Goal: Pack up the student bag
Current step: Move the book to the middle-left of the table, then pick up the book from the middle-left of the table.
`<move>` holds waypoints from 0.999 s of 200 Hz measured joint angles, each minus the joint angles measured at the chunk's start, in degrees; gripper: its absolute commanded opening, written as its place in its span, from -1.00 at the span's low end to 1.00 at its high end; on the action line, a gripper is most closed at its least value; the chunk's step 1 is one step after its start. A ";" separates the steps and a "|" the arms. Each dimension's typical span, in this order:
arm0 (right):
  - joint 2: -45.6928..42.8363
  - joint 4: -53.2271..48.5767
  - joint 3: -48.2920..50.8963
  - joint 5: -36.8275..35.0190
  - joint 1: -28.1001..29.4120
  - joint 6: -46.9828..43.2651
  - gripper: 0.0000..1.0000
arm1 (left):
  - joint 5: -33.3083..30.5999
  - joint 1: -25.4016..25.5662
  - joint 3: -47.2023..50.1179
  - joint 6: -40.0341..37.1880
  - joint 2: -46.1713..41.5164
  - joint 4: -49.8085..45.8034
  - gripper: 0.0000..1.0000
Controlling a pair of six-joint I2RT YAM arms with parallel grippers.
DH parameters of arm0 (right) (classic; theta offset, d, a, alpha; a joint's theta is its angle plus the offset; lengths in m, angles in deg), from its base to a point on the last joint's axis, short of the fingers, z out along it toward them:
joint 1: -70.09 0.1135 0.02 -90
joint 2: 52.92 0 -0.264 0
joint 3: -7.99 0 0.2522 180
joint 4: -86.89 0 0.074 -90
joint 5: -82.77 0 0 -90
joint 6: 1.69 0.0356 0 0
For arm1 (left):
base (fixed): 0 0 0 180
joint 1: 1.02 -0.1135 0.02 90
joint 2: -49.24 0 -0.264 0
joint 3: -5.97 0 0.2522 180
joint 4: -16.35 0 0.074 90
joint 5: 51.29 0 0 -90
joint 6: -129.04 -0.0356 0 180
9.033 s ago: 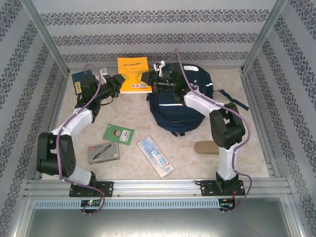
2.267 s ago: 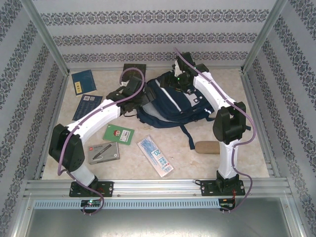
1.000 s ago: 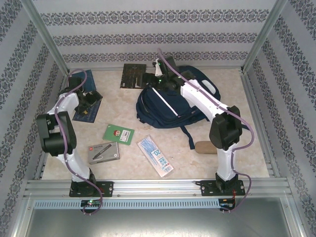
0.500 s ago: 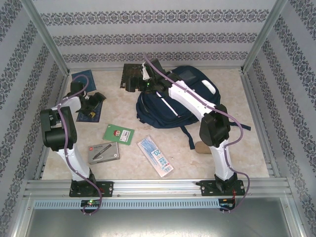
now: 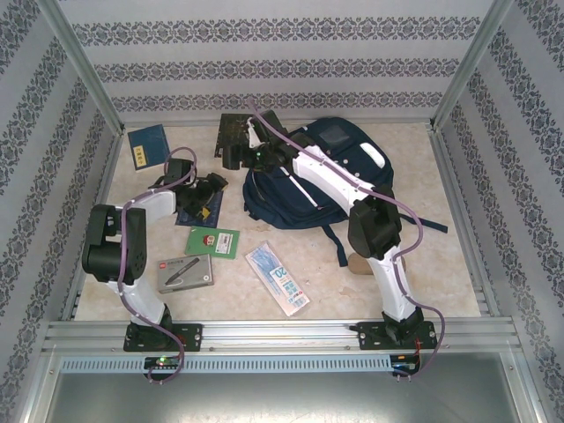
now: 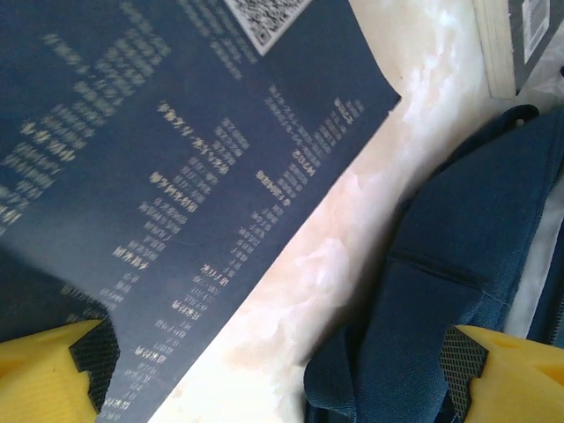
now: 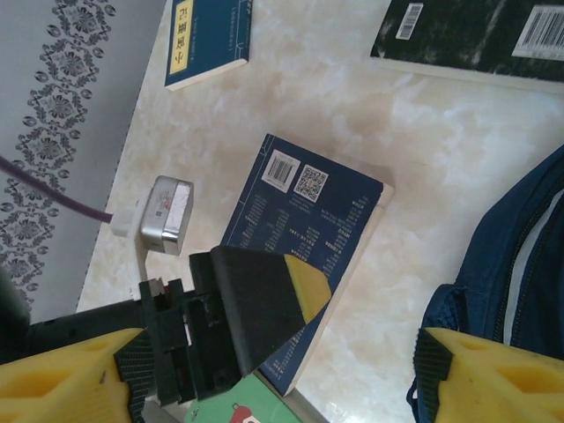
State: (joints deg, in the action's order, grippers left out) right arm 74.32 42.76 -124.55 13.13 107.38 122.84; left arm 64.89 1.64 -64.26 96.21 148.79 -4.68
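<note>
The student bag (image 5: 330, 172), navy with a white stripe, lies at the back middle of the table, and its edge shows in the left wrist view (image 6: 458, 282) and the right wrist view (image 7: 520, 256). A dark blue book (image 5: 197, 210) (image 6: 132, 176) (image 7: 304, 225) lies flat just left of it. My left gripper (image 5: 206, 189) (image 6: 278, 379) hangs open over that book's bag-side edge, one finger (image 7: 264, 300) above the cover. My right gripper (image 5: 236, 155) (image 7: 278, 379) stands open above the bag's left side, holding nothing.
A black book (image 5: 233, 134) (image 7: 476, 35) lies at the back. A blue book with a yellow label (image 5: 147, 145) (image 7: 207, 40) sits back left. A green booklet (image 5: 211, 240), a grey pen box (image 5: 183, 271), a pale packet (image 5: 277, 278) and a tan object (image 5: 357, 263) lie nearer.
My left gripper has swung right from the table's left edge toward the bag, and the dark blue book now lies further right. My right gripper has shifted slightly left and its jaws have narrowed a little.
</note>
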 measured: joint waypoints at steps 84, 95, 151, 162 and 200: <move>5.09 2.10 -0.28 0.85 3.32 4.52 -0.42 | -3.45 -7.80 -8.63 -11.41 -2.36 -13.09 0.85; 6.86 2.12 -0.92 0.35 4.57 5.05 -0.44 | -4.13 -9.25 -8.72 -13.57 -2.16 -14.05 0.83; 16.11 1.31 -4.44 -1.68 7.72 7.39 -0.44 | -5.44 -11.52 -8.70 -21.03 2.29 -15.98 0.79; 17.18 1.11 -5.20 -2.19 7.72 7.61 -0.42 | -5.40 -11.52 -8.59 -21.70 3.39 -15.96 0.78; 17.57 0.57 -5.90 -3.65 7.69 8.46 -0.43 | -4.74 -11.58 -6.69 -22.47 4.28 -15.34 0.74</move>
State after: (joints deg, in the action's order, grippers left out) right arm 91.89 43.33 -130.46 9.48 115.08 131.30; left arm 60.14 -9.94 -70.94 73.74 153.07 -20.02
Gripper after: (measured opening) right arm 0.292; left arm 0.880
